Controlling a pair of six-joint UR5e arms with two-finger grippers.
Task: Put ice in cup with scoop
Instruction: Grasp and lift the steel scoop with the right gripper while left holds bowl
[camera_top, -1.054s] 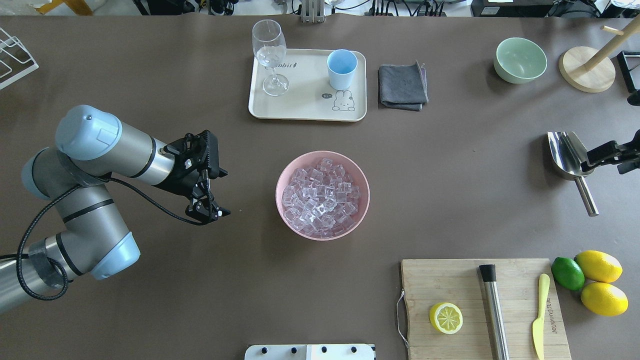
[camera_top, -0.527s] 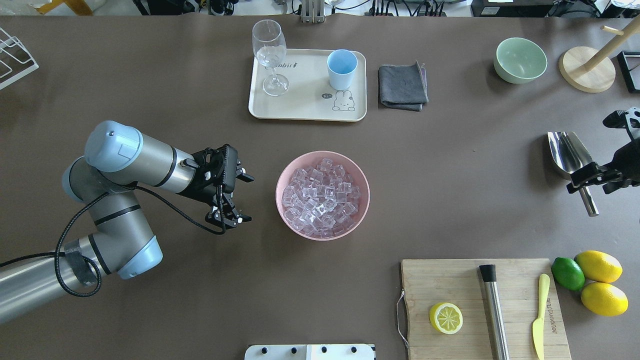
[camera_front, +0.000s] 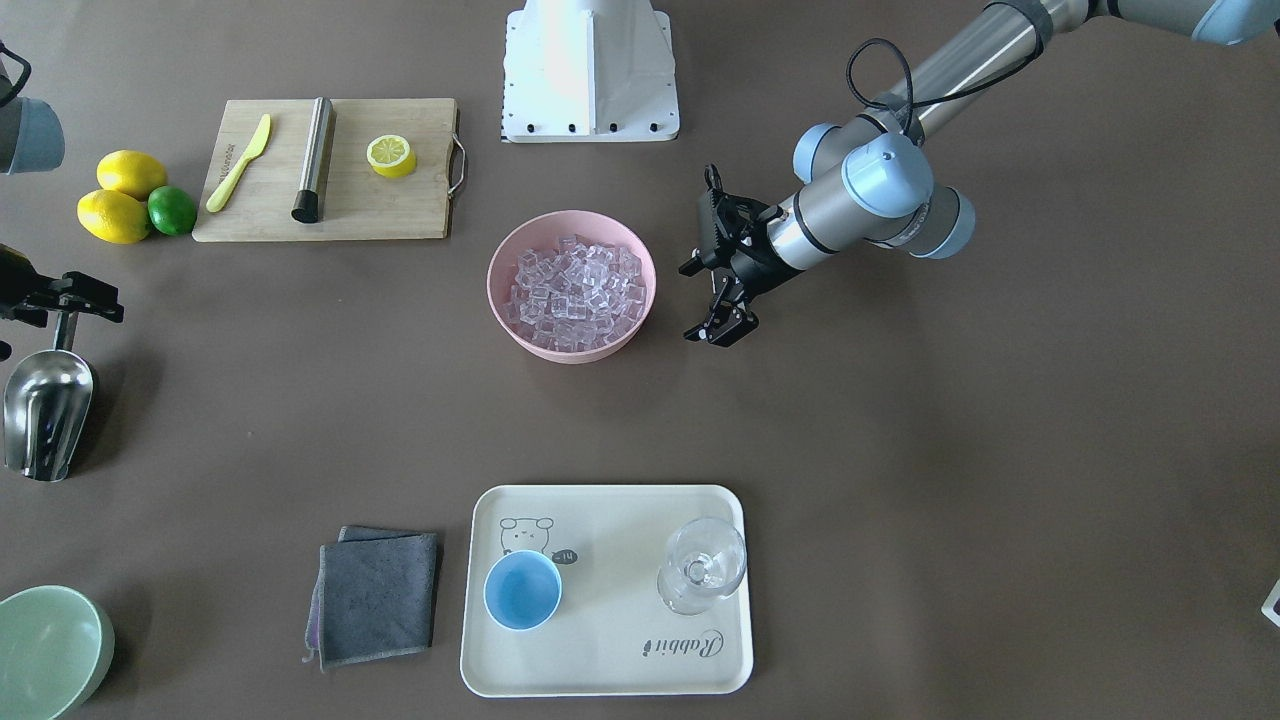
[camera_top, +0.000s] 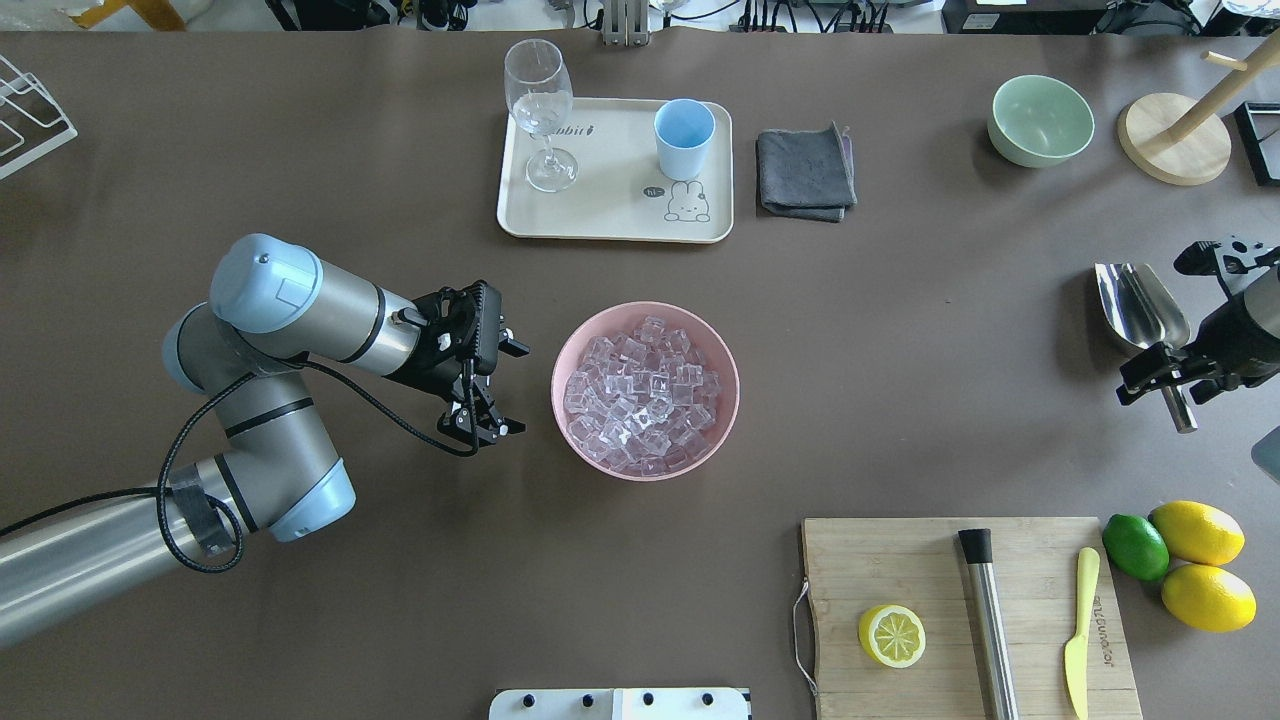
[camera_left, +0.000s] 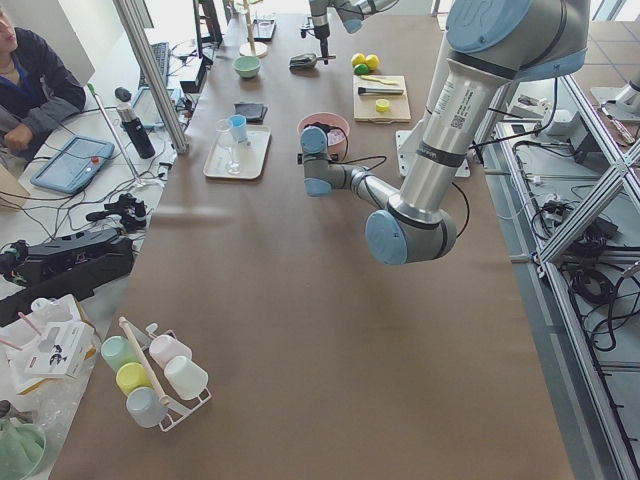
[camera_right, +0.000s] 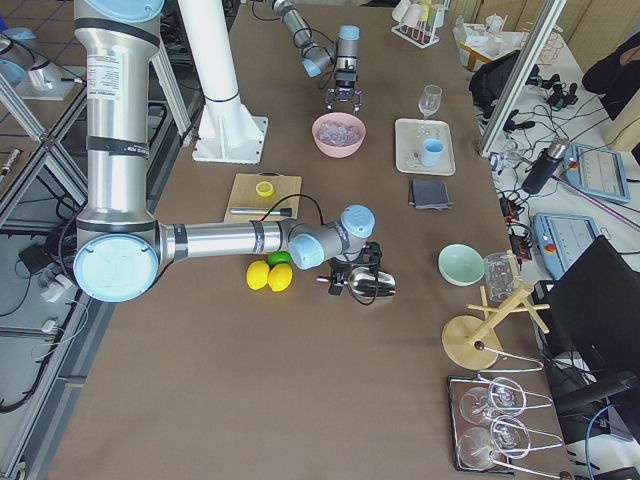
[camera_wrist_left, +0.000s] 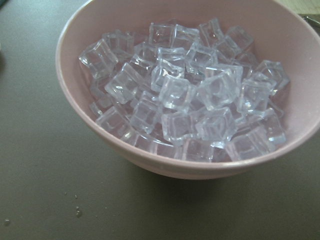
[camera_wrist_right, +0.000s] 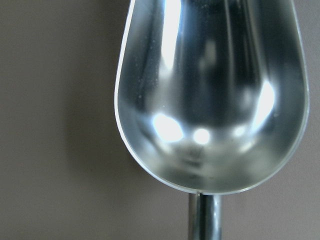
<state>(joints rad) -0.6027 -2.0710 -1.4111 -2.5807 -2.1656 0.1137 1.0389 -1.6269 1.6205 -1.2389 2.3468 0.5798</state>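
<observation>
The ice (camera_top: 645, 395) is heaped in a pink bowl (camera_top: 646, 474) at the table's middle and fills the left wrist view (camera_wrist_left: 185, 95). My left gripper (camera_top: 488, 428) hangs open just beside the bowl's left side, holding nothing. The steel scoop (camera_top: 1138, 310) lies flat at the right edge, trough toward the far side. My right gripper (camera_top: 1163, 378) is open, its fingers straddling the scoop's handle; the right wrist view looks straight into the empty trough of the scoop (camera_wrist_right: 210, 95). The light-blue cup (camera_top: 684, 135) stands empty on a cream tray (camera_top: 610, 215) at the back.
A wine glass (camera_top: 540, 110) shares the tray, with a grey cloth (camera_top: 805, 172) to its right. A green bowl (camera_top: 1040, 120) and wooden stand (camera_top: 1175, 138) sit at the back right. The cutting board (camera_top: 960, 610) and citrus fruit (camera_top: 1190, 555) occupy the front right.
My left arm has swung right, bringing its gripper close to the pink bowl. My right gripper has moved from over the scoop's trough down to its handle.
</observation>
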